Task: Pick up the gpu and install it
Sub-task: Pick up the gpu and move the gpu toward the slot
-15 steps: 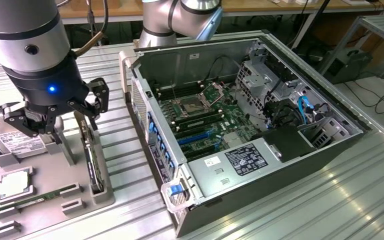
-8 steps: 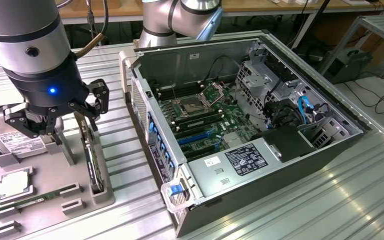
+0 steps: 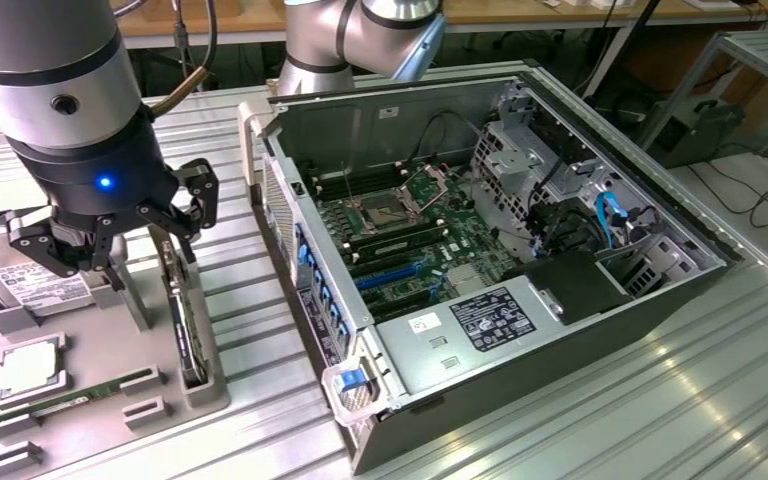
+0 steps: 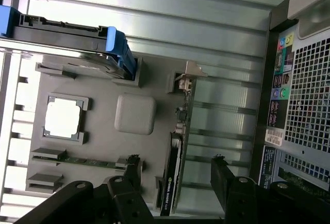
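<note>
Progress on the task is slight: the gpu has been neither lifted nor installed. It stands on its long edge in a slot along one side of the grey parts tray, its pale end bracket at the end of that slot.

The gripper hangs directly over this side of the tray, its fingers spread wide. In the wrist view one finger stands on each side of the card, with a clear gap on both sides. Nothing is held, and I see no contact with the card. From the exterior view the gripper looks low and close to the card's upper edge, though I cannot tell whether the fingertips have reached the card's level.

Other parts also sit in their places on the tray:
- The processor lies in its square nest.
- The slim green memory stick rests in its holders.
- The hard drive, with its white label, is at the tray's far end from the memory stick.

Beside the tray, on the card's side, the computer case lies open with its motherboard exposed. No card shows in the blue expansion slots. As I judge it, the approach is lined up, while the grasp, the lift out of the tray and the seating in the case all remain to be done.
</note>
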{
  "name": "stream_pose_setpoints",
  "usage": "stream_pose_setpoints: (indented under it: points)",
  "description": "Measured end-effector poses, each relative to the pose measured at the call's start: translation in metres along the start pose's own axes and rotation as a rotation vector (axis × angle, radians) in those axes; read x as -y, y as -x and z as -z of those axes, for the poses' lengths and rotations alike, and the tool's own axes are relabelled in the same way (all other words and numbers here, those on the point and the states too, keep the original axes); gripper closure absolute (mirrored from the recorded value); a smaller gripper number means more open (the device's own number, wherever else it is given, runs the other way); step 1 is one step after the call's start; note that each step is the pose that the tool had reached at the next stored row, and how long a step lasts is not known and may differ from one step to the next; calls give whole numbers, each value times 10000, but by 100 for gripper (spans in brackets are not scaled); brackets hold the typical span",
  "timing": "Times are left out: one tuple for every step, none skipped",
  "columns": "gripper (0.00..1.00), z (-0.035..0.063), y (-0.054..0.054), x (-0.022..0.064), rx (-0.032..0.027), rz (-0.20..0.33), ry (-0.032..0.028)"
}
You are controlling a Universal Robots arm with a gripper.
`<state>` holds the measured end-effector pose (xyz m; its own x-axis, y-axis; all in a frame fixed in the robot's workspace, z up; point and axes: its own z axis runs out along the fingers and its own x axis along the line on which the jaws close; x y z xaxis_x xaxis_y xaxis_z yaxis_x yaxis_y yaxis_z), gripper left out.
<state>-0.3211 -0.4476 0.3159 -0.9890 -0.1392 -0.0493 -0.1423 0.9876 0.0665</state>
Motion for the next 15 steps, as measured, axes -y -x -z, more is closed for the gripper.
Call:
stream_pose_setpoints:
  points:
    - [34, 0, 0, 0, 0, 0, 0]
    - [34, 0, 0, 0, 0, 0, 0]
    - [34, 0, 0, 0, 0, 0, 0]
    - [34, 0, 0, 0, 0, 0, -1]
    - [34, 0, 0, 0, 0, -1, 0]
    - [34, 0, 0, 0, -1, 0, -1]
    - [34, 0, 0, 0, -1, 0, -1]
    - [34, -2, 0, 0, -1, -3, -4]
    - [34, -5, 0, 1, -1, -14, -9]
    - [34, -7, -1, 2, 0, -33, -13]
    - [34, -9, -1, 3, 2, -57, -14]
    - [34, -15, -2, 6, 5, -94, -16]
    - [34, -19, -2, 10, 7, -143, -19]
    - [34, -25, -3, 14, 14, -237, -23]
    - [34, -31, -4, 21, 20, -325, -28]
